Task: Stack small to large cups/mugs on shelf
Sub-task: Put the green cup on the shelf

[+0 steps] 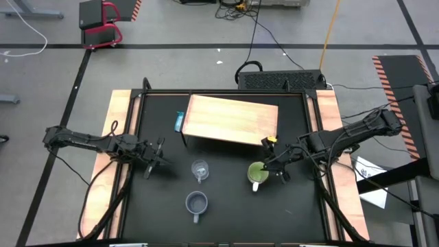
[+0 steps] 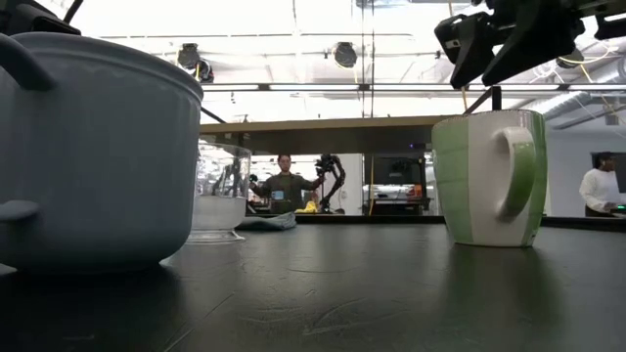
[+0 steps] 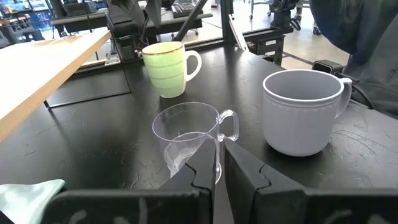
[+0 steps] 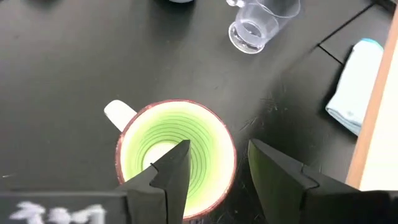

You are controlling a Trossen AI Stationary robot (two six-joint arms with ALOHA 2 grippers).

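Note:
The lime-green mug (image 1: 258, 173) stands upright on the black tabletop near the shelf's right end, its handle (image 4: 118, 114) toward the near edge. My right gripper (image 4: 217, 165) hangs open just above its rim, one finger over the mug's inside and one outside; in the low view the right gripper (image 2: 494, 44) is clear of the mug (image 2: 489, 176). The clear glass cup (image 1: 199, 169) and the grey-blue mug (image 1: 196, 202) stand on the tabletop mid-table. My left gripper (image 3: 219, 177) waits shut at the left, pointing at the glass cup (image 3: 189, 137). The tan shelf (image 1: 233, 120) carries nothing.
A folded light-blue cloth (image 1: 180, 121) lies on the tabletop against the shelf's left end. Wooden rails (image 1: 113, 137) run along both sides of the black top. People stand in the room beyond the table (image 2: 286, 181).

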